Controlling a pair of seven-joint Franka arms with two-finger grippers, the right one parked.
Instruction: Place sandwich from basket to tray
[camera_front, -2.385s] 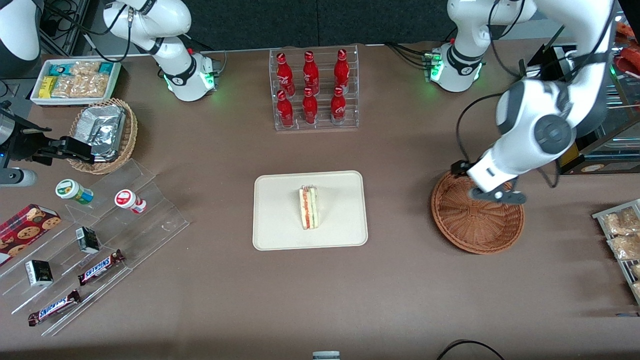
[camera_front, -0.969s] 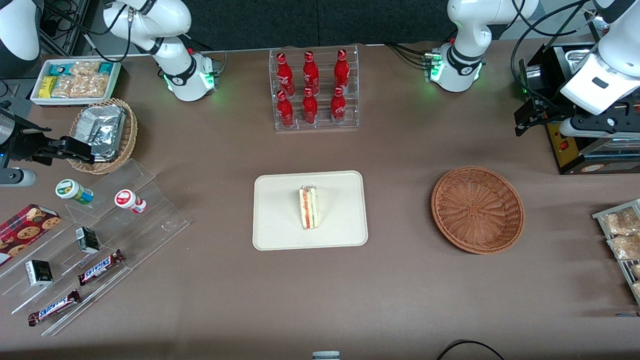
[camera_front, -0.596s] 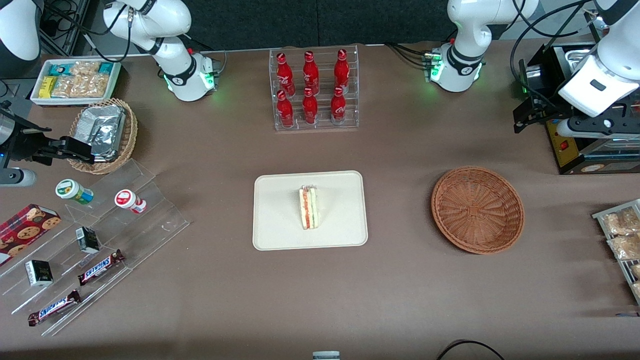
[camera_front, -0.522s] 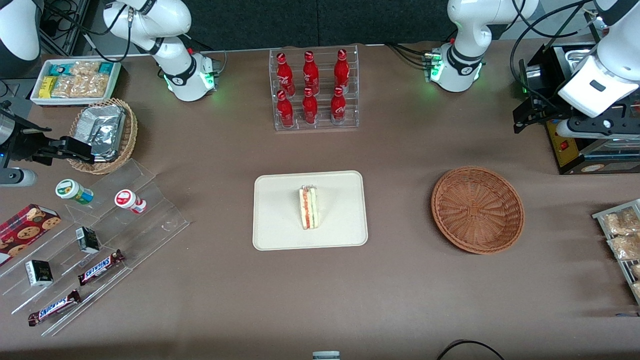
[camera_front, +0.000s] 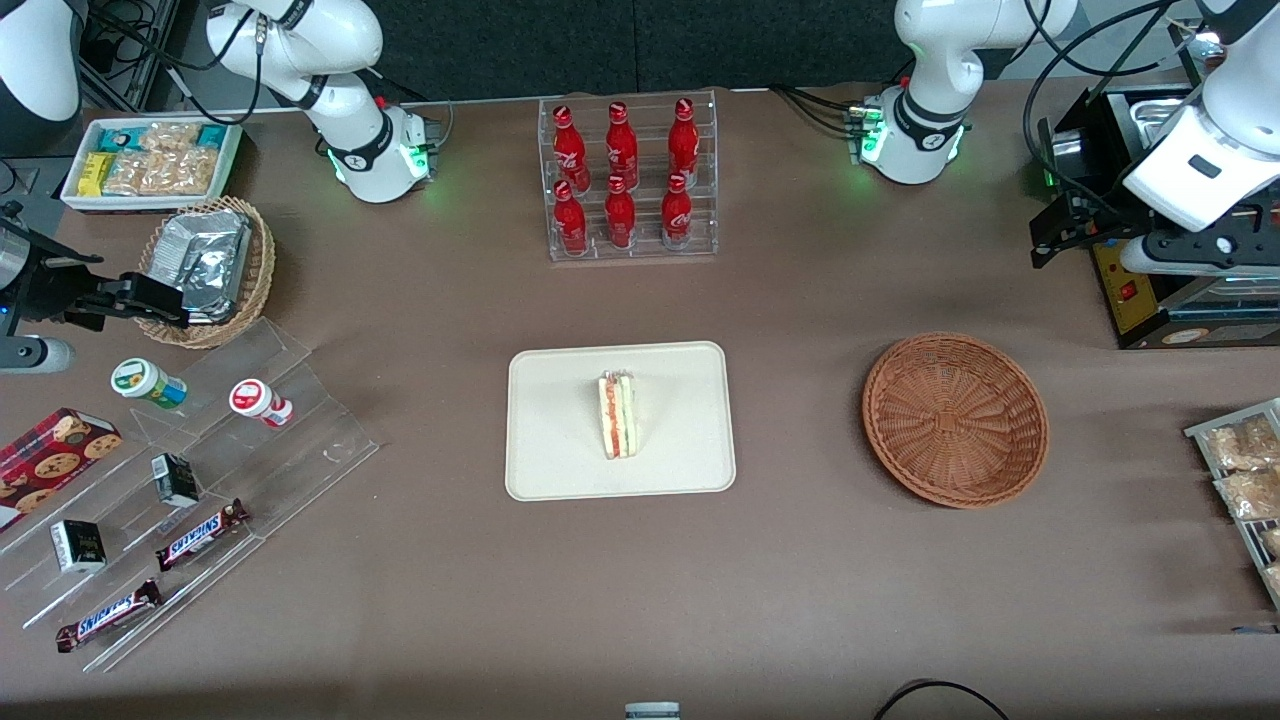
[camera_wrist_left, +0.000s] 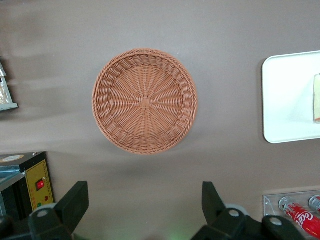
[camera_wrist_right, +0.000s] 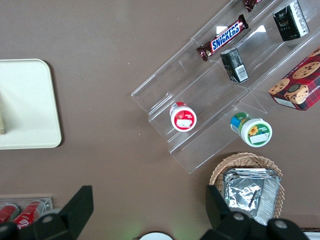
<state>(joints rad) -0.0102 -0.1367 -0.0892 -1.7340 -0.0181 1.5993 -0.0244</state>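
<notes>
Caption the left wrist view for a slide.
Open left gripper high above the empty round reddish-brown wicker basket; cream-white tray beside it.

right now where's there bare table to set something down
Bare stretches lie between the tray and the basket, and between tray and bottle rack. The basket holds nothing. Crowded around the acrylic snack stand. The open gripper hangs above the table.

The gripper (camera_wrist_left: 142, 207) is wide open, high over the empty basket (camera_front: 955, 418); bottle rack (camera_front: 627, 177) stands at tray's 12 o'clock
</notes>
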